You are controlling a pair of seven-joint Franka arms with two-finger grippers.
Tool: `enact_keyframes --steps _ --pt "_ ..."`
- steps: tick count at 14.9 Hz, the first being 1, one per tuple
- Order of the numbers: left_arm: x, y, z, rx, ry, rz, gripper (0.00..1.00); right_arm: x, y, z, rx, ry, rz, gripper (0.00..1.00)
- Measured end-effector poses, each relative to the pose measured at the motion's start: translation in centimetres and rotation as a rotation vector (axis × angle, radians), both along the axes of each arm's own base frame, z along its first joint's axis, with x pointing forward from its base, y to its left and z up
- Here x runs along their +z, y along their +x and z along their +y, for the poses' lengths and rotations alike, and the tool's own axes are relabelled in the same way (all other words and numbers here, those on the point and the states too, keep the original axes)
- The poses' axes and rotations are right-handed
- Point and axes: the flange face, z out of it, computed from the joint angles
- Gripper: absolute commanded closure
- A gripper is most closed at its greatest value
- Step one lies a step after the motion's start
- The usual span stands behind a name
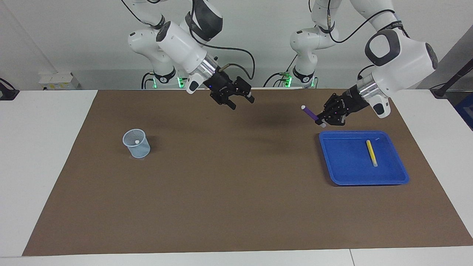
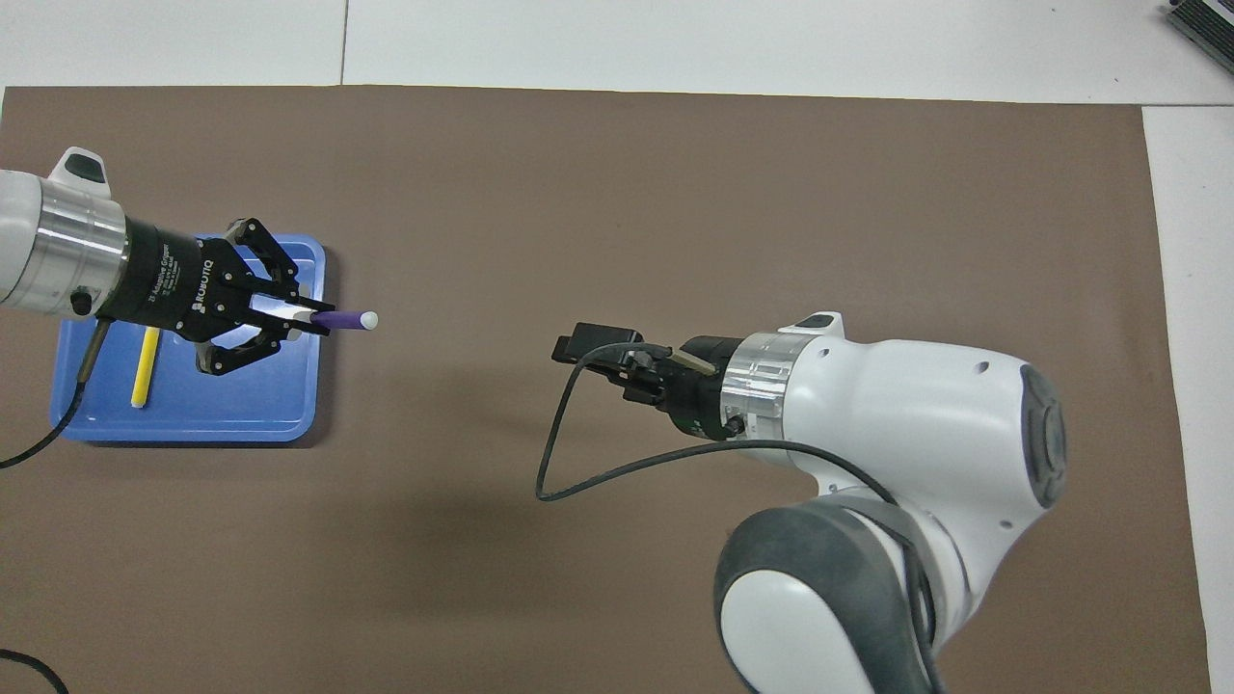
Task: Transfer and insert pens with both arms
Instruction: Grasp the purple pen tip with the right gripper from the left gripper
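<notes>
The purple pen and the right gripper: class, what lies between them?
Nothing: in the facing view only bare brown mat shows between the purple pen, held by the left gripper, and the right gripper.

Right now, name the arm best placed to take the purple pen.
Right. Its tool is open over the mat, facing the purple pen that the left tool holds out toward it.

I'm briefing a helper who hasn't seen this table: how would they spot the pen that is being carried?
Start at the blue tray at the left arm's end of the brown mat. Over the tray's edge nearer to the mat's middle, the left gripper holds the purple pen in the air, its whitish tip pointing toward the right gripper. Another pen, the yellow pen, lies flat in the tray.
</notes>
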Motion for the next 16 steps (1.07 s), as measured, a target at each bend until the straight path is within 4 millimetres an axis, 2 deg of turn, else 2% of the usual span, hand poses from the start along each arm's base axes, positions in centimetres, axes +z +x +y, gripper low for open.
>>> enact_keyframes --steps 3,7,9,13,14,16 --pt "1.2 -2.0 -1.2 0.062 -0.001 0.025 1.0 1.3 -1.0 3.2 -0.091 0.056 -0.014 0.0" --pt "0.8 -4.7 -2.5 0.096 0.005 0.034 1.0 3.9 -0.7 6.0 -0.157 0.136 0.004 0.0" --pt "0.7 -5.6 -3.9 0.081 0.009 0.035 1.0 4.3 -1.1 7.7 -0.149 0.152 -0.013 0.0" --pt "0.7 -6.2 -5.3 0.076 0.013 0.045 1.0 2.3 -4.0 12.7 -0.118 0.157 -0.049 0.0" --pt "0.7 -6.2 -5.4 0.076 0.013 0.046 1.0 1.6 -4.3 13.4 -0.112 0.151 -0.046 0.01" --pt "0.7 -6.3 -5.4 0.076 0.013 0.047 1.0 0.8 -4.1 13.5 -0.108 0.14 -0.045 0.09"
